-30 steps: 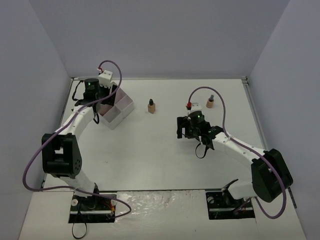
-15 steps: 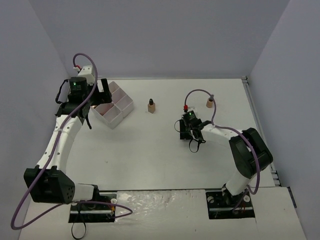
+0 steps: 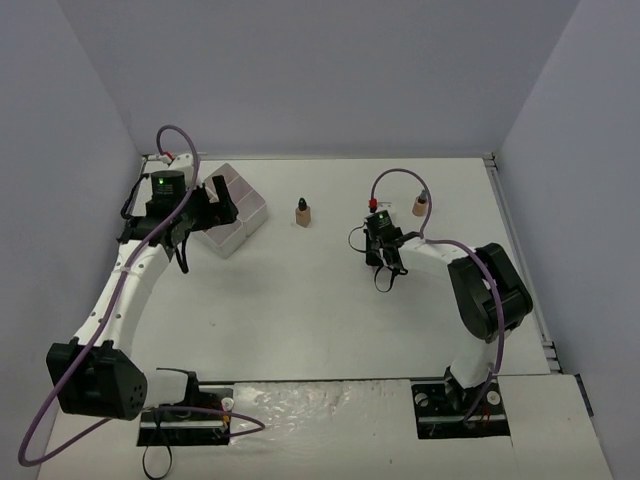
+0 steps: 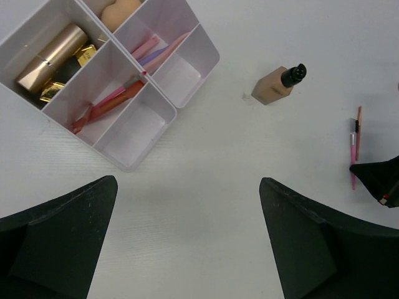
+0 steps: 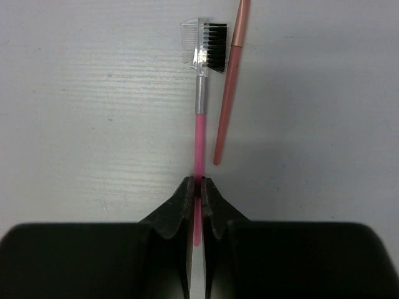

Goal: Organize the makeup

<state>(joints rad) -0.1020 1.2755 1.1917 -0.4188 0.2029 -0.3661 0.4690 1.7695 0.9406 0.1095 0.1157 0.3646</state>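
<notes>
Right wrist view gives us the clearest look at the grip: the right end effector [image 5: 195, 187] is clamped shut on the lower handle of a pink-handled comb brush [image 5: 199, 131]. The brush lies flat on the white worktop [image 5: 81, 112] with its comb-and-bristle head pointing away from the camera. Just beside it on the right we see a salmon pencil [image 5: 229, 87] lying nearly parallel and slightly tilted, outside the jaws; whether it touches the brush head we cannot tell. From the top external view we place this pair right of centre on the worktop. One tan dark-capped bottle [image 3: 302, 211] stands to their left near the middle, and a second tan bottle [image 3: 420, 205] stands behind them and to the right, near the far edge. The left end effector [image 4: 188, 187] is spread wide open and holds nothing; it hangs above the worktop just beside the white compartment box [image 4: 128, 167] at the far left. Through the left wrist view we see into the box: gold lipstick tubes [image 4: 53, 59] in one compartment, a beige sponge [image 4: 118, 9] in the next, red and pink sticks [image 4: 106, 103] in a third, and pink and purple sticks [image 4: 159, 50] in a fourth. The nearer tan bottle stands apart from the box, to its right in that view
</notes>
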